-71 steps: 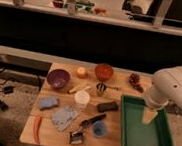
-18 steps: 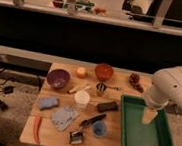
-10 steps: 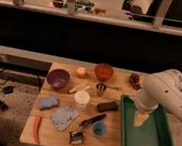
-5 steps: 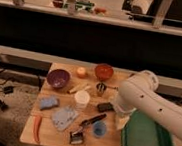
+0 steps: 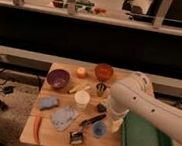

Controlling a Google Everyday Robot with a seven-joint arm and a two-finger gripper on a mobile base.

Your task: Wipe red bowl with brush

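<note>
The red bowl (image 5: 104,70) stands at the back middle of the wooden table (image 5: 50,139), upright and untouched. The brush (image 5: 88,124) lies near the front middle: its slim black handle points up to the right, and its blocky head (image 5: 77,137) is by the front edge. My white arm reaches in from the right over the table's middle. The gripper (image 5: 114,125) hangs well above the table, just right of the brush handle's end, beside a small blue cup (image 5: 99,130). It is well in front of the red bowl.
A purple bowl (image 5: 58,78) stands at the back left, with an orange ball (image 5: 81,72) and a metal cup (image 5: 100,89) nearby. A white cup (image 5: 82,100), blue sponge (image 5: 48,102), grey-blue cloth (image 5: 64,118) and red pepper (image 5: 37,129) lie to the left. A green tray (image 5: 143,141) fills the right, partly under my arm.
My arm has swung left from above the green tray to the table's middle. The gripper has moved across to beside the brush handle. The objects have not moved.
</note>
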